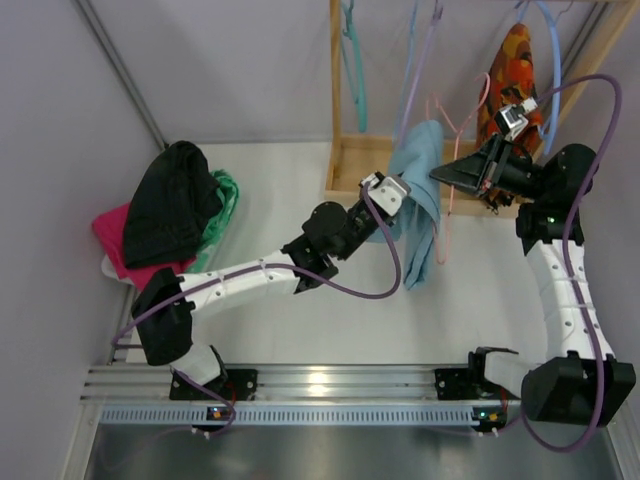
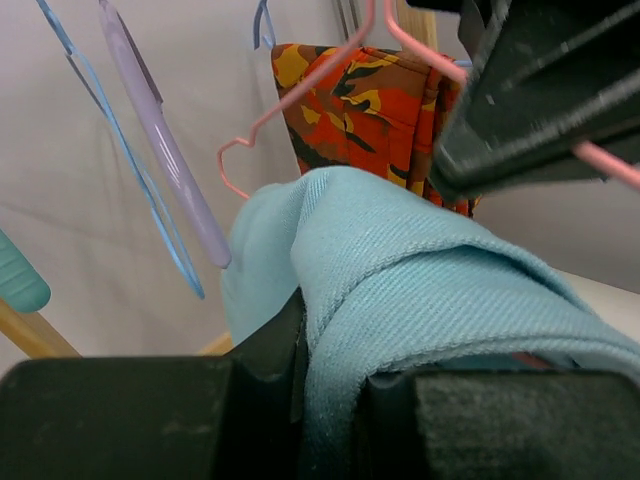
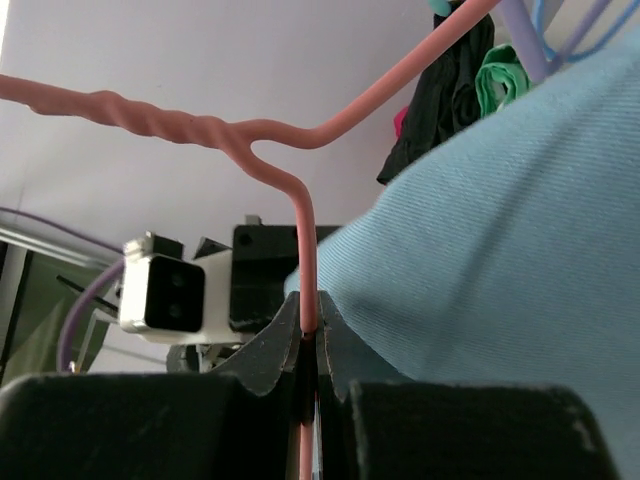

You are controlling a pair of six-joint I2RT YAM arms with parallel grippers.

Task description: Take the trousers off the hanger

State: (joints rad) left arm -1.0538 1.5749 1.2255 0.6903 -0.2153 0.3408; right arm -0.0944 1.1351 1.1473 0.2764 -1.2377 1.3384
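trousers (image 1: 418, 215), pale blue, hang draped over the pink hanger (image 1: 447, 200) beside the wooden rack (image 1: 336, 100). left claw (image 2: 330, 345) is clenched on a fold of them; right claw (image 3: 310, 340) pinches the hanger wire. i judge the cloth should be drawn steadily sideways while the right holds firm. only the right wrist view shows the wire nipped; only overhead shows the drape's length.

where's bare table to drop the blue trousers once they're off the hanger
Widest bare table lies between the left arm and right arm. A smaller patch sits between the clothes pile and wooden rack. Around the trousers it is crowded.
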